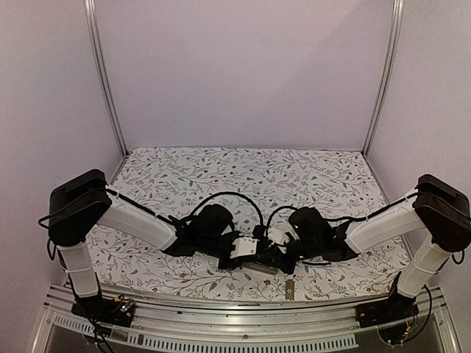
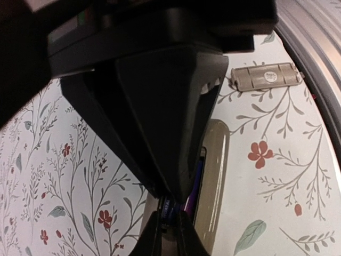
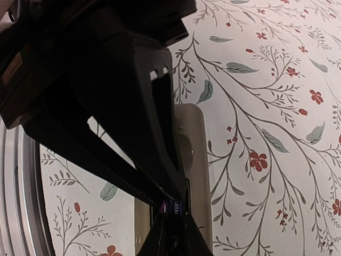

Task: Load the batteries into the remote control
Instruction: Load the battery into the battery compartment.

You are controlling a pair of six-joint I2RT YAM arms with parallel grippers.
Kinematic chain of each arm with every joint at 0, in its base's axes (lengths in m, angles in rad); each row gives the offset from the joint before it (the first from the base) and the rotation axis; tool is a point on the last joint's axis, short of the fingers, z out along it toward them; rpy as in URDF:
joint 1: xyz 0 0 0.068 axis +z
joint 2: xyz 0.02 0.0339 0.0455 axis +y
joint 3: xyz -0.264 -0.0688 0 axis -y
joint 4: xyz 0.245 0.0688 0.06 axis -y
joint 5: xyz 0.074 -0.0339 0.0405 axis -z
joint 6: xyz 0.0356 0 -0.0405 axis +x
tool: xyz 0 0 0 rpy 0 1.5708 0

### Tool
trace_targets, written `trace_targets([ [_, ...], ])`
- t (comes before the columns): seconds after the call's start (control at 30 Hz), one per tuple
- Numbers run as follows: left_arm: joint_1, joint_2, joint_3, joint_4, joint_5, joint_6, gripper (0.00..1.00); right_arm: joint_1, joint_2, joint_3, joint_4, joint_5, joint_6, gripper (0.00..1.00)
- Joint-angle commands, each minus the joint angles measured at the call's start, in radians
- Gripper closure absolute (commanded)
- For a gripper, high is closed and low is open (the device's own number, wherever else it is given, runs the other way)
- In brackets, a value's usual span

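The remote control (image 1: 259,266) lies back-up near the table's front edge, between both grippers. Its grey-beige back shows in the left wrist view (image 2: 216,176) and the right wrist view (image 3: 194,144). My left gripper (image 2: 171,212) is shut on a dark battery (image 2: 169,207) right over the battery bay. A second dark battery (image 2: 196,184) lies in the bay beside it. My right gripper (image 3: 175,213) is shut on a dark labelled battery (image 3: 175,206) at the bay. I cannot tell whether both grippers hold the same battery. Most of the bay is hidden by the fingers.
The small flat grey cover piece (image 2: 265,76) lies on the floral cloth beside the remote, near the metal front rail (image 1: 289,289). The metal rail (image 3: 16,186) runs along the table's edge close to the remote.
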Motion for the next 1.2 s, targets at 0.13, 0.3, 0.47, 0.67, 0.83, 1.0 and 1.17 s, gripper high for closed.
trace_targets([
  [0.13, -0.003, 0.063, -0.012, -0.018, 0.008, 0.019, 0.91, 0.01, -0.03, 0.002, -0.081, 0.005, -0.003, 0.89],
  [0.3, 0.0, 0.069, -0.012, -0.016, 0.014, 0.018, 0.91, 0.008, -0.06, 0.001, -0.082, 0.003, 0.001, 0.88],
  [0.47, 0.0, 0.075, -0.006, -0.025, 0.023, 0.035, 0.9, 0.003, -0.085, -0.009, -0.072, -0.011, 0.017, 0.87],
  [0.67, -0.001, 0.073, -0.009, -0.022, 0.018, 0.023, 0.9, -0.004, -0.104, -0.032, -0.085, -0.001, 0.048, 0.87],
  [0.83, 0.0, 0.071, -0.014, -0.015, 0.013, 0.012, 0.9, -0.001, -0.082, -0.057, -0.067, -0.021, 0.101, 0.87],
  [1.0, 0.001, 0.069, -0.019, -0.009, 0.016, 0.013, 0.9, -0.001, -0.076, -0.066, -0.042, 0.01, 0.118, 0.87],
  [1.17, 0.001, 0.066, -0.024, -0.003, 0.012, 0.007, 0.91, -0.001, -0.029, -0.035, -0.043, 0.014, 0.1, 0.92],
])
